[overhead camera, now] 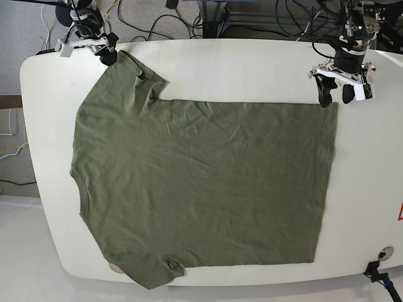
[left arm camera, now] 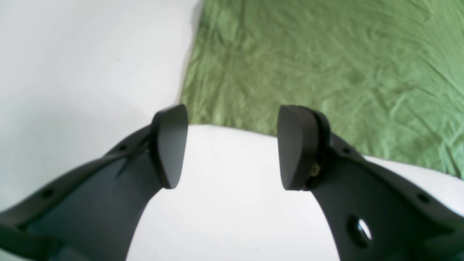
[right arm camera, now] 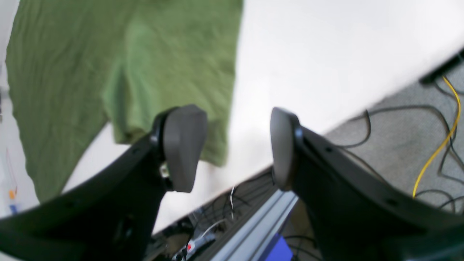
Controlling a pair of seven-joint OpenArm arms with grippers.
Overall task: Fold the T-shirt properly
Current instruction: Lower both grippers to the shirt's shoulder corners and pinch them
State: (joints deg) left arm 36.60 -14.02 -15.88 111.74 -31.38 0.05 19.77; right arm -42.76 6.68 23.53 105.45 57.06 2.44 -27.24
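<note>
Nearest the base camera, at the lower left of its frame, a short sleeve (overhead camera: 151, 272) of the olive-green T-shirt (overhead camera: 208, 182) hangs past the edge of the white table (overhead camera: 352, 270); its overhang could drag the cloth askew if the garment is pulled. The T-shirt lies spread across the centre of the frame, neckline at the left, straight hem at the right. At the upper right, the left gripper (overhead camera: 335, 100) stands with fingers well parted beside a hem corner, holding nothing; in its wrist view the fabric edge passes behind the fingertips, so closing too high or too far off the edge would likely pinch air. At the upper left, the right gripper (right arm camera: 235, 148), also wide open and empty, has one finger over the other sleeve (right arm camera: 214, 119) while its opposite finger stands clear of the cloth. A crease bunched at that sleeve's base (overhead camera: 148, 88) may be trapped in the fold unless smoothed. Should one gripper catch cloth and the other miss, a lift would probably twist the body and leave the edges misaligned.
</note>
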